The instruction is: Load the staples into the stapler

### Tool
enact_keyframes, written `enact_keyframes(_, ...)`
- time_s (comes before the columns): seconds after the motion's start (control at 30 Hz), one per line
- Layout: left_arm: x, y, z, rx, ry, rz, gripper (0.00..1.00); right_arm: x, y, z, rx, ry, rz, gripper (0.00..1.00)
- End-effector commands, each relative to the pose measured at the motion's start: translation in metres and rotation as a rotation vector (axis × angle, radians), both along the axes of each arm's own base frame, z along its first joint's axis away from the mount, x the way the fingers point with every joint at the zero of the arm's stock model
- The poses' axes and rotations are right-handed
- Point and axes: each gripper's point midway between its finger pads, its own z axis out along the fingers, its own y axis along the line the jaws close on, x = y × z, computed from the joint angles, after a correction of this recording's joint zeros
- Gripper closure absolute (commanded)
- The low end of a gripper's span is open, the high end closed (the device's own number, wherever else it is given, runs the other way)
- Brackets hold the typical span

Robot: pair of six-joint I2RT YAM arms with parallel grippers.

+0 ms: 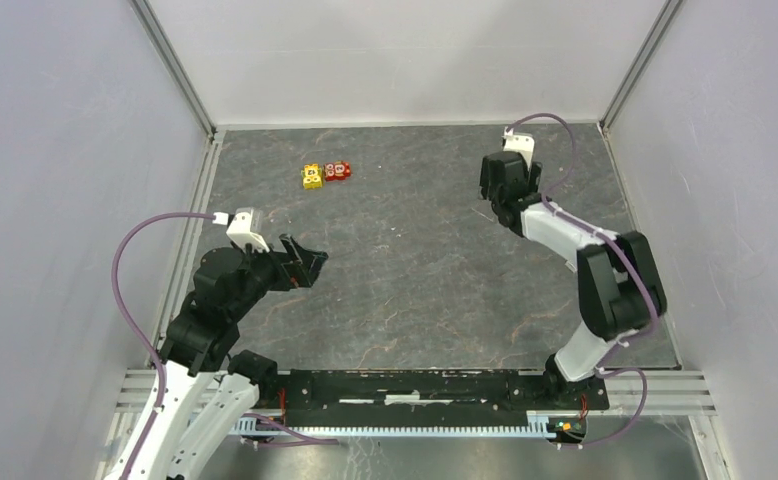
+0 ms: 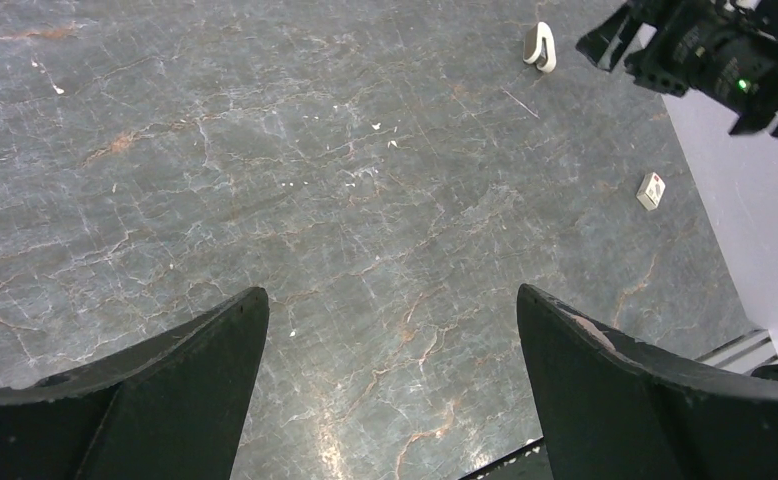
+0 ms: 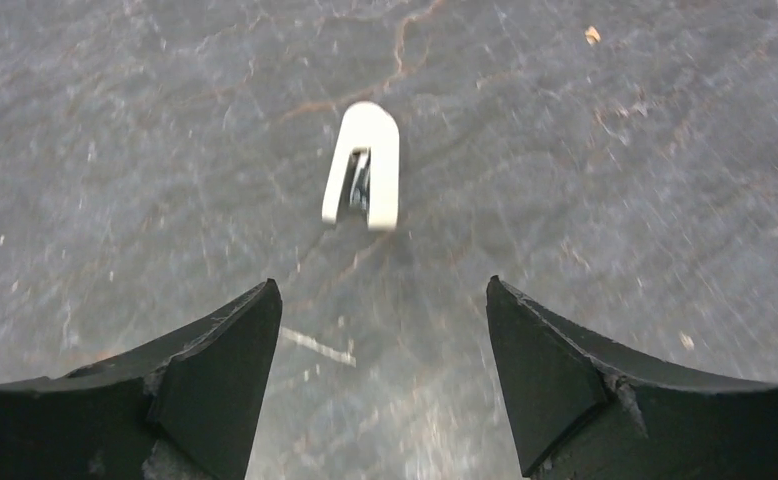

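Tabletop (image 1: 415, 270) carries every item; nothing is lifted. Toward its left edge the left claw (image 2: 392, 292) hangs released and empty. Near the far right corner the right claw (image 3: 380, 288) hovers, likewise spread and empty, with the stapler (image 3: 363, 165) lying just ahead of it, ungrasped. A thin pale strip (image 3: 315, 345), possibly staples, lies below. Assessment: loading not begun; grasping, opening and insertion remain.

cream-white stapler (image 3: 365, 165): 1 | toy blocks: 2, namely yellow block (image 1: 312, 177): 1 and red block (image 1: 338, 171): 1 | small white box (image 2: 650, 190): 1 | thin pale strip (image 3: 315, 347) on table (image 1: 415, 290): 1 | arms: 2, namely left arm (image 1: 210, 305) and right arm (image 1: 610, 280) | left fingers (image 2: 165, 400): 2 | right fingers (image 3: 585, 380): 2 | fingers in all: 4
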Motion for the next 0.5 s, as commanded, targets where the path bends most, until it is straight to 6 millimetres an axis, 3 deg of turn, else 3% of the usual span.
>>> enact_keyframes(0.0, 0.004, 0.003, 0.001, 0.025, -0.03, 0.005, 0.0, 0.048, 0.01, 0.001, 0.077, -0.035, 0.073, 0.19)
enact_keyframes(0.23, 0.005, 0.003, 0.001, 0.03, -0.024, 0.003, 0.0, 0.083, 0.005, -0.027, 0.076, 0.015, 0.049, 0.18)
enact_keyframes(0.47, 0.006, 0.004, -0.001, 0.036, -0.018, 0.013, 0.0, 0.089, -0.008, -0.046, 0.019, 0.046, 0.001, 0.2)
